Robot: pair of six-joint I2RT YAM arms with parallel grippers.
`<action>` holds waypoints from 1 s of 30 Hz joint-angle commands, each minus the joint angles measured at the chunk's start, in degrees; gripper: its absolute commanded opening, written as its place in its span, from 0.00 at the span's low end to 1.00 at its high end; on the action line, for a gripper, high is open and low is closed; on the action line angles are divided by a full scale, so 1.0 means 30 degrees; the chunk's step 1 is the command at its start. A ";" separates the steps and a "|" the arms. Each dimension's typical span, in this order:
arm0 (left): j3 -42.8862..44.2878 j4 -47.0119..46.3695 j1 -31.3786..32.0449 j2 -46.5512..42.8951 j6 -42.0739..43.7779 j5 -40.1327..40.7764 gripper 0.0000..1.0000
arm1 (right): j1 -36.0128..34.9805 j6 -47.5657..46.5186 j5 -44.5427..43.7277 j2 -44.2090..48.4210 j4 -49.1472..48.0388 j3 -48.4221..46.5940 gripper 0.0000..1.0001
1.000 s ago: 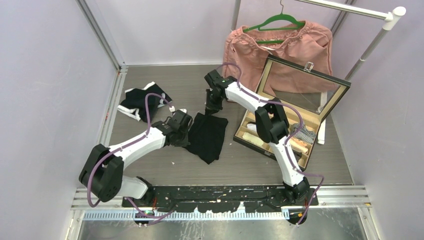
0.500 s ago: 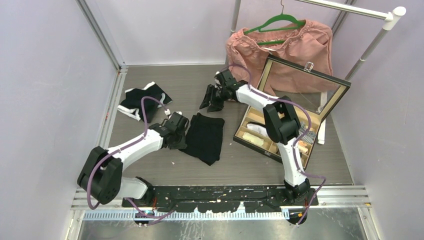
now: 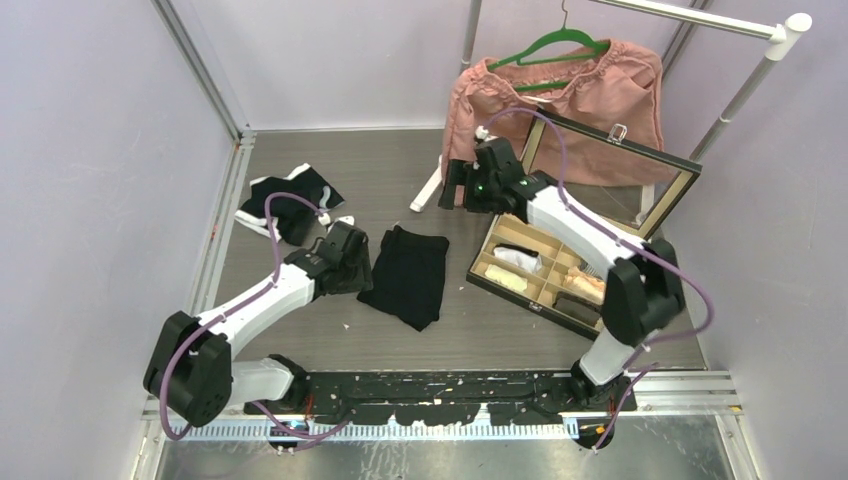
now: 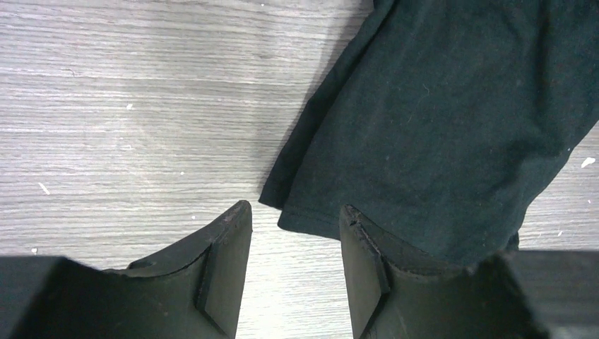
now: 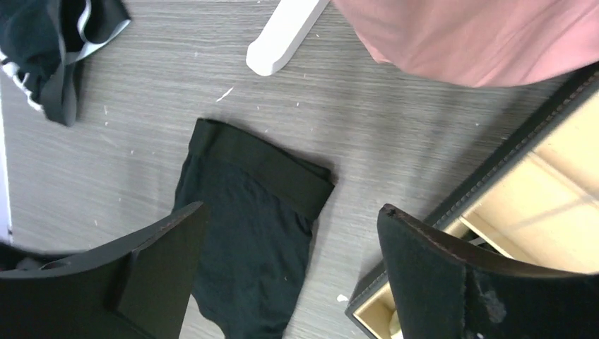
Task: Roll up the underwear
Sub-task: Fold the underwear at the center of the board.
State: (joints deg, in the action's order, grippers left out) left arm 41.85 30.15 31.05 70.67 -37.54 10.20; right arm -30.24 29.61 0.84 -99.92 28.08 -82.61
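A black underwear (image 3: 410, 275) lies flat on the grey table, waistband toward the back; it also shows in the left wrist view (image 4: 438, 120) and the right wrist view (image 5: 247, 212). My left gripper (image 3: 362, 272) is low at its left edge, open and empty (image 4: 293, 215), the cloth's near corner just ahead of the fingertips. My right gripper (image 3: 452, 186) is raised behind the underwear, open wide and empty (image 5: 291, 212). A second underwear (image 3: 285, 205), black with white trim, lies crumpled at the back left (image 5: 56, 42).
An open wooden box (image 3: 530, 305) with compartments and a glass lid (image 3: 610, 170) stands right of the underwear. Behind it a pink garment (image 3: 560, 95) hangs on a green hanger (image 3: 555, 42) from a white rack, whose foot (image 3: 428, 188) rests near my right gripper.
Both grippers have opened and let go of the black underwear. The right arm rose and swung back to the right; the left drew slightly left. The underwear now lies flat.
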 commanded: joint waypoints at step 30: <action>-0.3258 -0.4485 -0.2966 -0.0985 0.0278 -0.4207 0.49 | -0.4941 0.2631 -0.2766 -1.0102 0.6586 -1.2810 0.69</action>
State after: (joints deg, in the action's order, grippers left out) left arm 32.40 19.44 22.61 69.36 -37.23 -0.75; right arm -43.07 36.99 -2.96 -125.19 37.06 -111.18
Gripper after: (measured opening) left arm 0.495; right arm 0.700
